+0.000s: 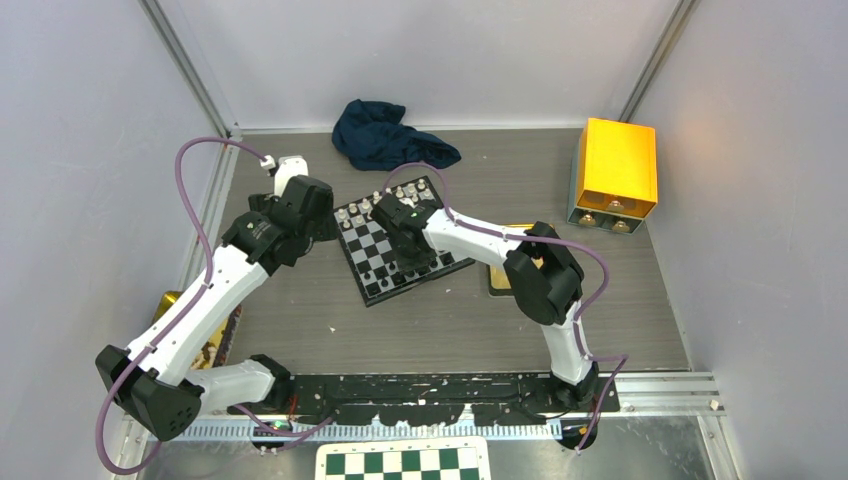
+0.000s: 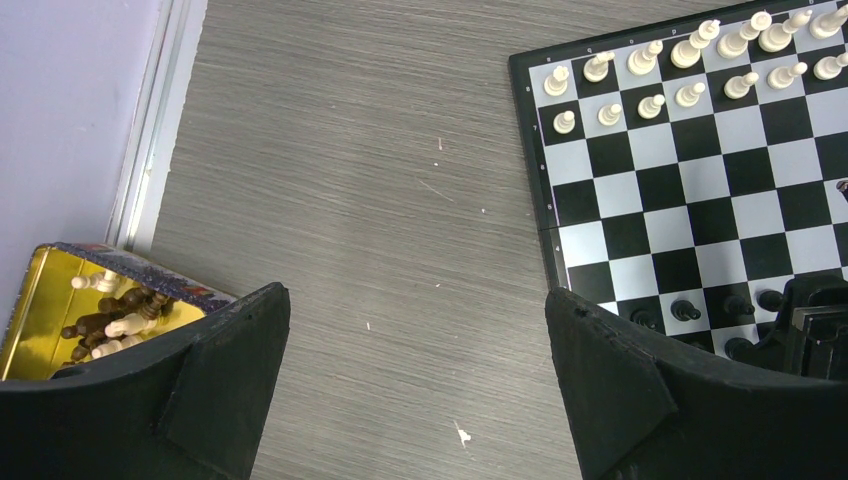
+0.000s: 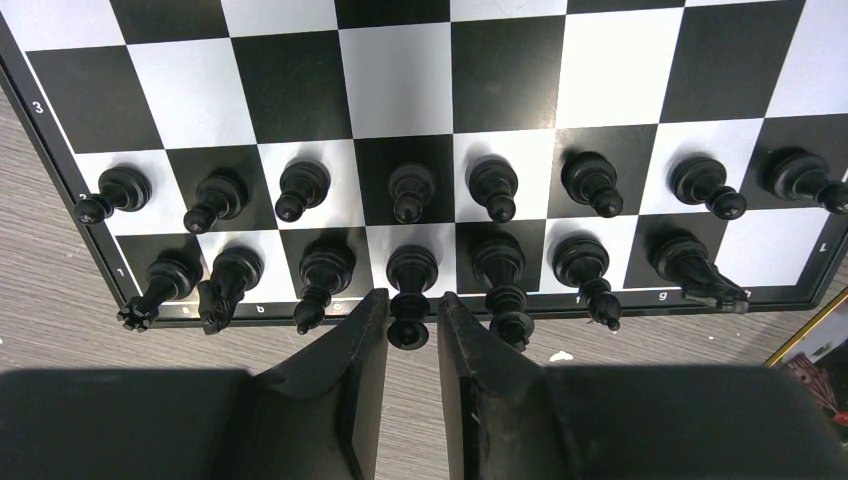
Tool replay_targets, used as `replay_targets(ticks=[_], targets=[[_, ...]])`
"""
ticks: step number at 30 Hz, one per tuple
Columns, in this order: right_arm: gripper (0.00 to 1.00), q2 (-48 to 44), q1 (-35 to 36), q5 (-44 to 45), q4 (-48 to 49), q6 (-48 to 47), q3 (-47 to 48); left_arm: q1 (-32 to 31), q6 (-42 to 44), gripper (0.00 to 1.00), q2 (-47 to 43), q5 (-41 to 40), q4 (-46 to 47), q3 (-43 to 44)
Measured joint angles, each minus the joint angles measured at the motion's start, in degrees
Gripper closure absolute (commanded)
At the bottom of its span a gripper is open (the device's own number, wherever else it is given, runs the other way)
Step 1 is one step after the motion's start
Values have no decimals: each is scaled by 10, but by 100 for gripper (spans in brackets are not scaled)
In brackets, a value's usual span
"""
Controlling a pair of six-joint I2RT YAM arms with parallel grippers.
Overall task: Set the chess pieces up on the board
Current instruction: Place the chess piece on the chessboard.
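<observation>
One black piece (image 3: 409,275): it stands on a back-rank square at the near edge of the board (image 3: 400,80), with its head between the fingers of the right gripper (image 3: 412,310).
Jaws of the right gripper: parted a little wider than that head, with a sliver of gap on one side. They sit astride the piece and are not pinching it, as far as shows.
Jaws of the left gripper (image 2: 417,300): spread wide and empty, over the table (image 2: 350,150) beside the board.
Other black pieces (image 3: 495,185): two rows along this edge, with one corner square bare.
White pieces (image 2: 692,45): two rows along the opposite edge.
Handling: the pieces look light, hard, smooth and narrow-based, so they would tip easily and could slip in a loose pinch.
Where to hold: probably the head or neck, taken from above, with the fingers kept clear of the close neighbours.
</observation>
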Motion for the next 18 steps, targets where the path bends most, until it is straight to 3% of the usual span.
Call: replay_targets(ticks=[18], targets=[[59, -15, 1, -2, -14, -5, 0, 0, -2, 0, 0, 0, 0, 0]])
